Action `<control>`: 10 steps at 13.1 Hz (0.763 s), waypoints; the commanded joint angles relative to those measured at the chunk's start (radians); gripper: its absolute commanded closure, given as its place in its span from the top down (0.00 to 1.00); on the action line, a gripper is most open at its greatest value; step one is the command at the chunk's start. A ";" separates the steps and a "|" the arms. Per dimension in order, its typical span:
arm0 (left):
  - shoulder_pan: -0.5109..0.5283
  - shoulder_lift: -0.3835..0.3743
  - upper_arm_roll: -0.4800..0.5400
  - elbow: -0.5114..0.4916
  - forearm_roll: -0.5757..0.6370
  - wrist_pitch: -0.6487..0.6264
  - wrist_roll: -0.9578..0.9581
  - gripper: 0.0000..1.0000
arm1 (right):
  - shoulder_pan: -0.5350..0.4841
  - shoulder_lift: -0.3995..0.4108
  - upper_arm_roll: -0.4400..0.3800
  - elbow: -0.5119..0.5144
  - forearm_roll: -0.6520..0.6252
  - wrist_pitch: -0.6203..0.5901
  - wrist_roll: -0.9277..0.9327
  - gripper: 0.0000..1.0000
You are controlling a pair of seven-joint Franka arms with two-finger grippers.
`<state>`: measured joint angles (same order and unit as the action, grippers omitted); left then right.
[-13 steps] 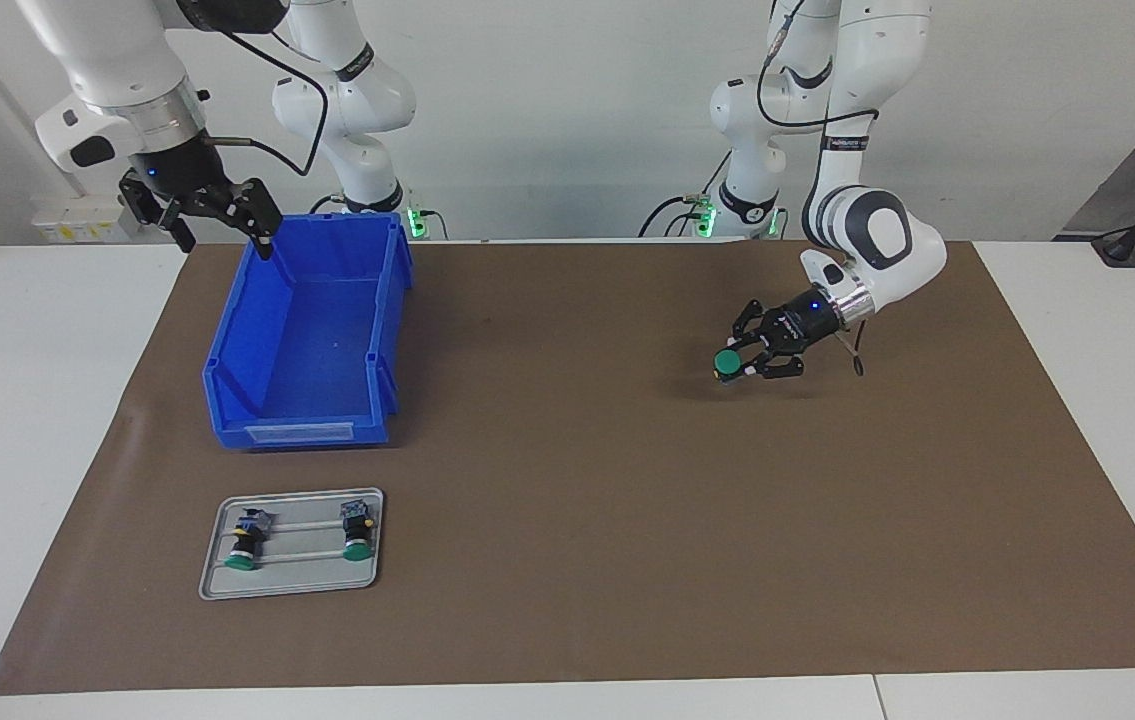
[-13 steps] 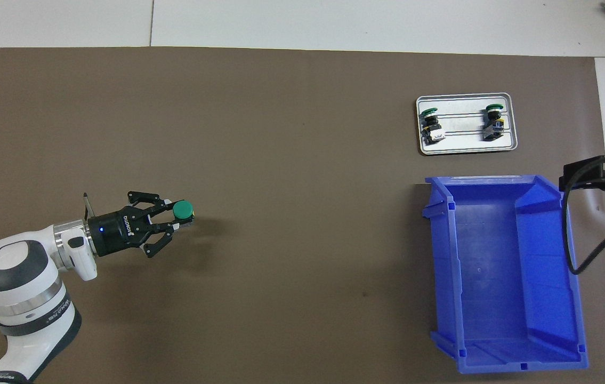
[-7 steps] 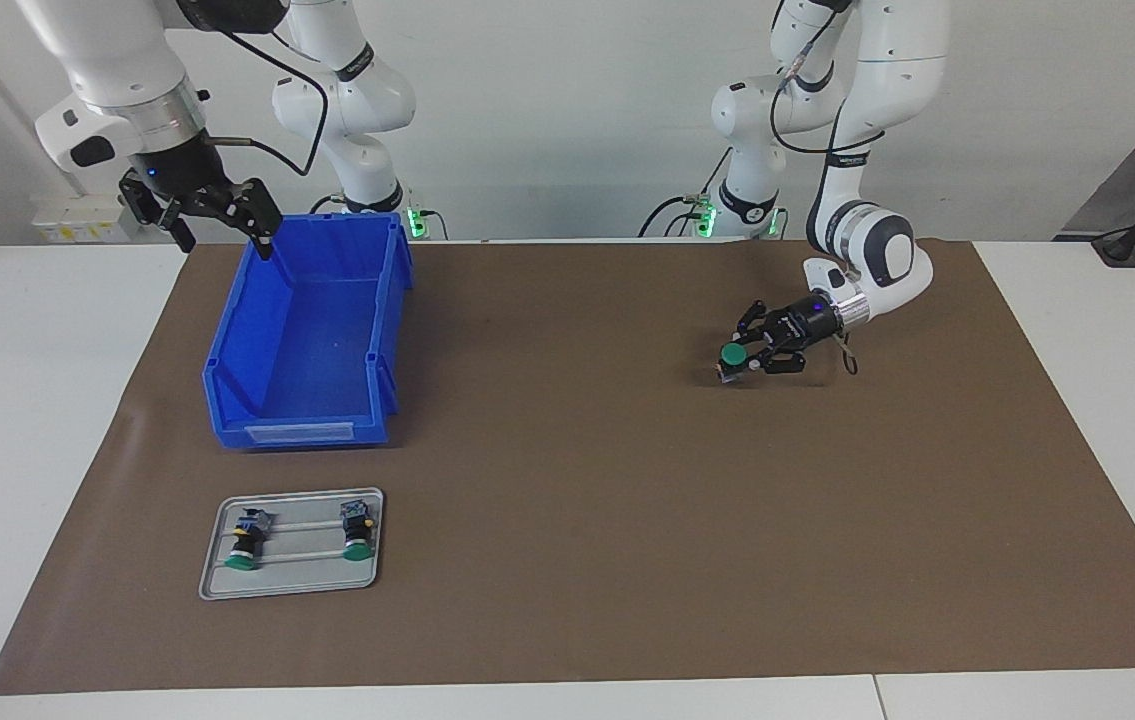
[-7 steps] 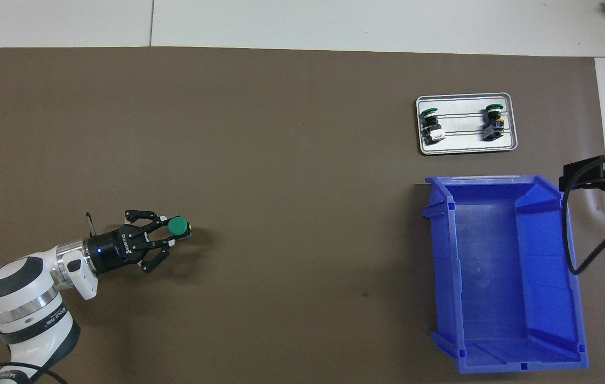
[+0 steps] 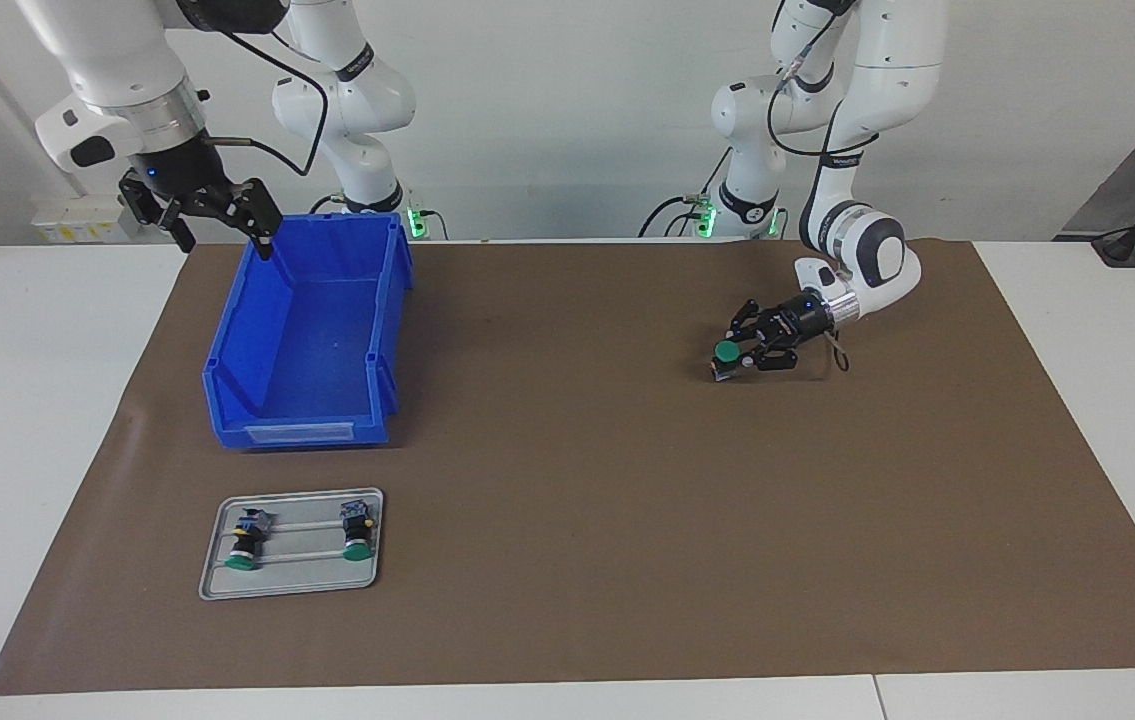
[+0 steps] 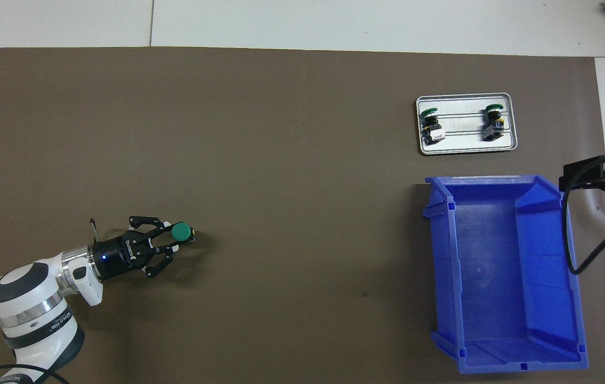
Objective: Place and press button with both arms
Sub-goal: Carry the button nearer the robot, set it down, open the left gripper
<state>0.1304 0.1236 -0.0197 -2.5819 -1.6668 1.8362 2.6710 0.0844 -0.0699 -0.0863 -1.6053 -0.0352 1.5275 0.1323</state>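
The button (image 5: 725, 352) has a round green cap on a black body and stands cap up at the left arm's end of the brown mat. My left gripper (image 5: 742, 354) is shut on its body and holds it low over the mat. I cannot tell whether its base touches the mat. The button (image 6: 180, 232) and left gripper (image 6: 170, 242) also show in the overhead view. My right gripper (image 5: 217, 228) hangs open and empty over the blue bin's end farthest from the robots. Only its tip (image 6: 582, 176) shows from overhead.
An empty blue bin (image 5: 297, 432) (image 6: 443, 256) stands at the right arm's end of the mat. Farther from the robots than the bin lies a grey metal tray (image 5: 292, 585) (image 6: 466, 146) with two look-alike green-capped buttons (image 5: 245, 545) (image 5: 357, 535) on their sides.
My left gripper has come down toward the mat with the button in it and drawn slightly toward the robots. The right arm has not moved.
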 commanded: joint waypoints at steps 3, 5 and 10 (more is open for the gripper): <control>0.001 -0.009 0.003 -0.009 -0.004 0.005 -0.031 0.67 | -0.008 -0.004 0.002 0.007 0.026 -0.017 -0.016 1.00; 0.011 -0.006 0.007 -0.004 0.051 0.008 -0.049 0.67 | -0.008 -0.004 0.002 0.007 0.026 -0.017 -0.016 1.00; 0.092 0.001 0.009 0.019 0.179 0.028 -0.089 0.67 | -0.008 -0.004 0.002 0.007 0.026 -0.015 -0.016 1.00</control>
<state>0.1891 0.1238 -0.0051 -2.5785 -1.5272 1.8538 2.6108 0.0844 -0.0699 -0.0863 -1.6053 -0.0352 1.5275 0.1323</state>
